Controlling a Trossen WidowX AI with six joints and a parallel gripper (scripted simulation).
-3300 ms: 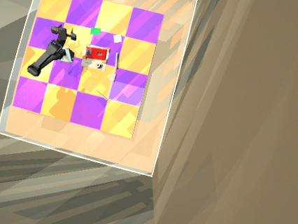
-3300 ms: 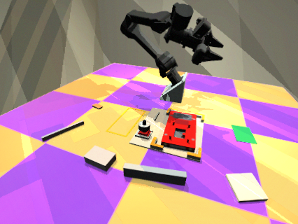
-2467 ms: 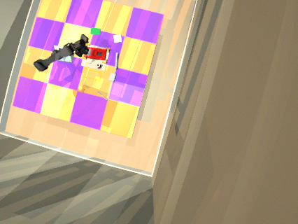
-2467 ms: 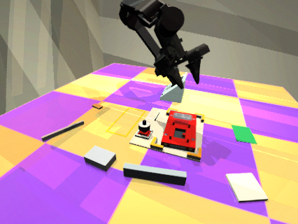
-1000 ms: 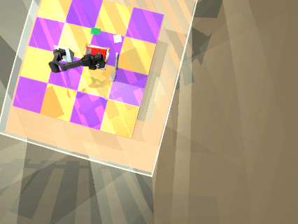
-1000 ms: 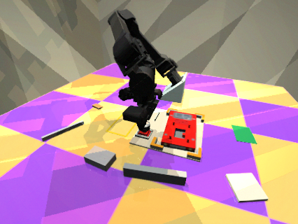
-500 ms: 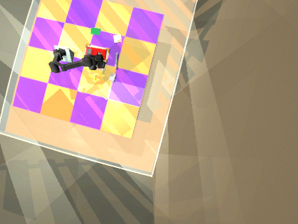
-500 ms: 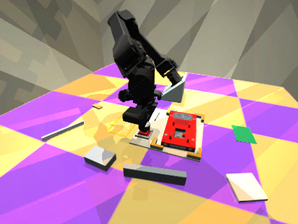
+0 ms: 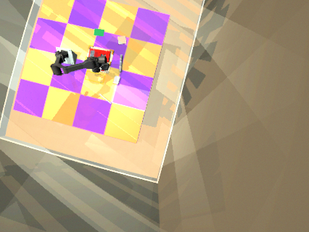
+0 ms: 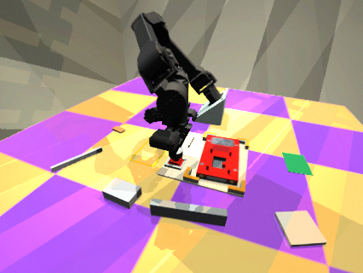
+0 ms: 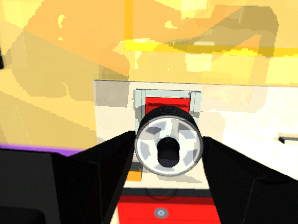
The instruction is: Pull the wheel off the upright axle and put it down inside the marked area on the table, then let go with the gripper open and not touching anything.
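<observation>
The wheel point(image 11: 150, 137), a pale spoked disc with a black tyre, sits around the dark axle point(image 11: 168, 153), low over the red block point(image 10: 175, 162) point(image 11: 167, 102) of its stand. My gripper point(image 11: 168, 140) point(image 10: 176, 153) points down and is shut on the wheel, one finger on each side of the rim. In the exterior view the fingers hide most of the wheel. The marked area, a yellow outline point(image 10: 140, 149) point(image 11: 129, 25), lies on the table beside the stand's board, beyond the wheel in the wrist view.
A red plate point(image 10: 230, 159) point(image 11: 145, 214) with orange corner pieces lies on the pale board point(image 11: 111, 125) beside the stand. A grey block point(image 10: 122, 191), a long dark bar point(image 10: 187, 212), a thin bar point(image 10: 77, 159), a beige tile point(image 10: 300, 228) and a green patch point(image 10: 296, 164) lie around.
</observation>
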